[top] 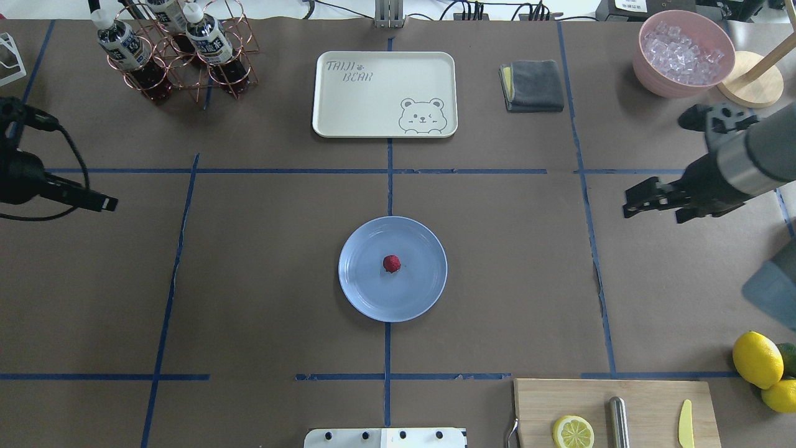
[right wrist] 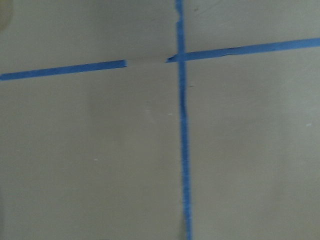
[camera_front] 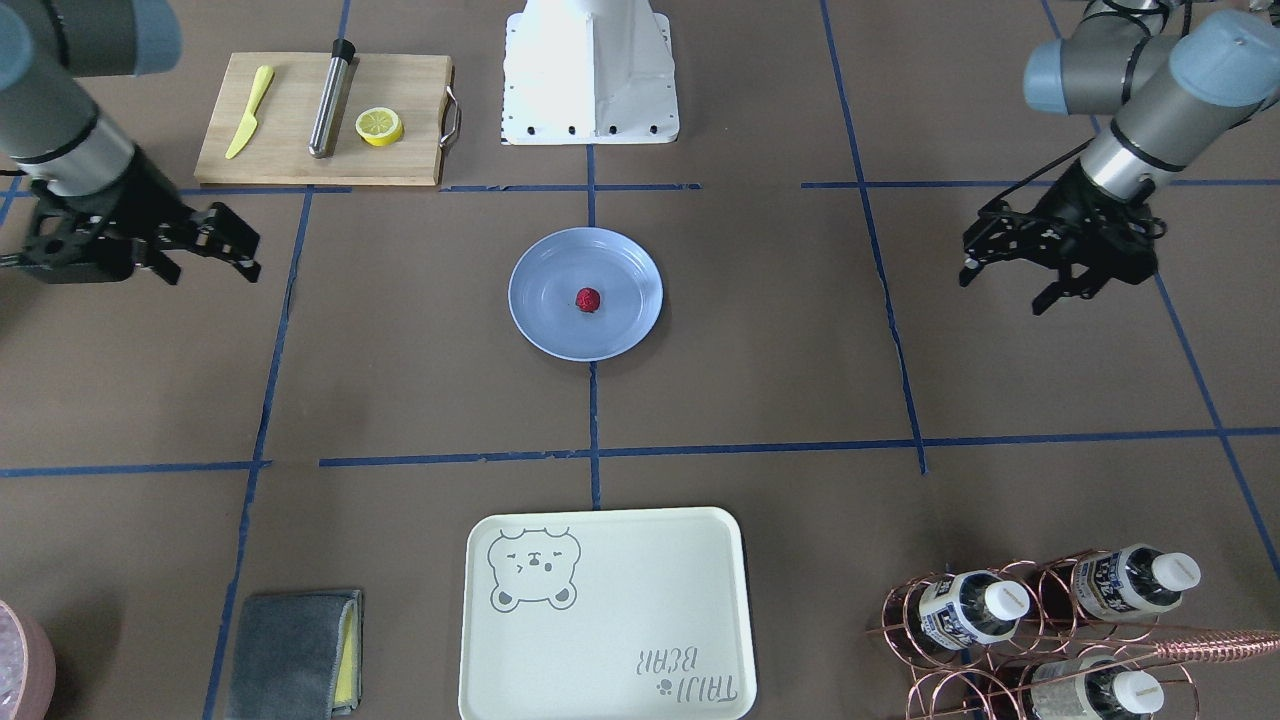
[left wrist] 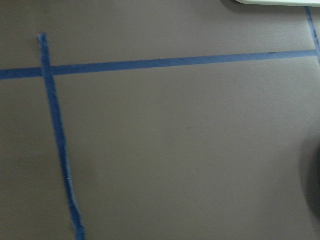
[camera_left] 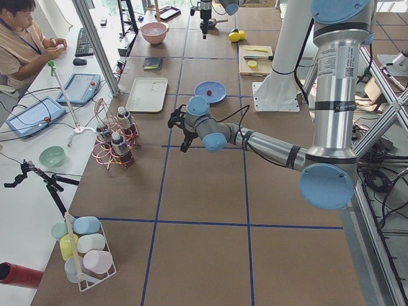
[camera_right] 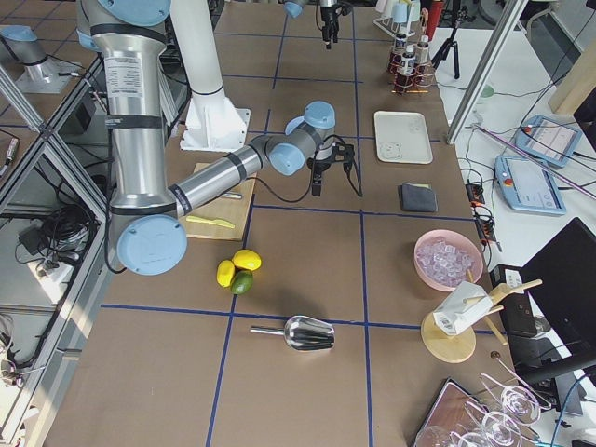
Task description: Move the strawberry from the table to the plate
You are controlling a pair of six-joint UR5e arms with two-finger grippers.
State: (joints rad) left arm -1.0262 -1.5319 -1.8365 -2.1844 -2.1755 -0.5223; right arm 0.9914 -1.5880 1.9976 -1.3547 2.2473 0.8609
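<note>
The small dark-red strawberry lies near the middle of the round light-blue plate, which sits at the centre of the brown taped table. My left gripper hovers open and empty far off to the plate's side. On the opposite side my right gripper is likewise open and empty. Both wrist views show mostly bare table and blue tape. In the exterior left view the strawberry shows as a red dot on the plate.
A wooden cutting board holds a half lemon, a yellow knife and a metal rod. The cream bear tray, a grey cloth, a copper bottle rack, a pink ice bowl and whole lemons ring the edges.
</note>
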